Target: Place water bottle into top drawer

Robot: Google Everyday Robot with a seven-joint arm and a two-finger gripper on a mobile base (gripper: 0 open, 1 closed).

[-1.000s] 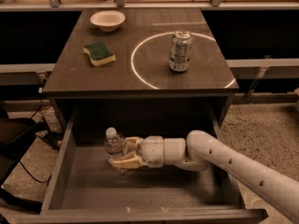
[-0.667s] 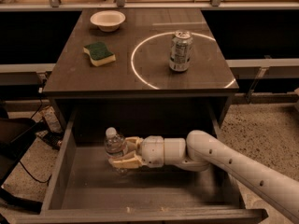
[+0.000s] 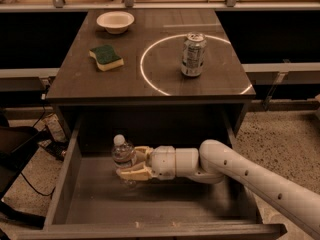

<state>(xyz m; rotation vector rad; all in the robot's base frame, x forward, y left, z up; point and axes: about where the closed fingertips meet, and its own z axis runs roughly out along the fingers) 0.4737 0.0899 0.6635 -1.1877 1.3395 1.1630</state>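
Observation:
The water bottle [image 3: 121, 153] is a small clear bottle with a white cap. It stands upright inside the open top drawer [image 3: 77, 204], on the left part of its bare grey bottom. My gripper [image 3: 126, 163] reaches in from the right on a white arm. Its tan fingers [image 3: 135, 173] are open around the bottle's lower body, one behind and one in front. The bottle's base appears to rest on or just above the drawer floor.
On the tabletop [image 3: 150, 84] above the drawer stand a silver-green drinks can [image 3: 193, 54] inside a white circle mark, a green-and-yellow sponge [image 3: 105, 57] and a white bowl [image 3: 115, 21]. Dark objects and cables [image 3: 20, 149] lie on the floor at left.

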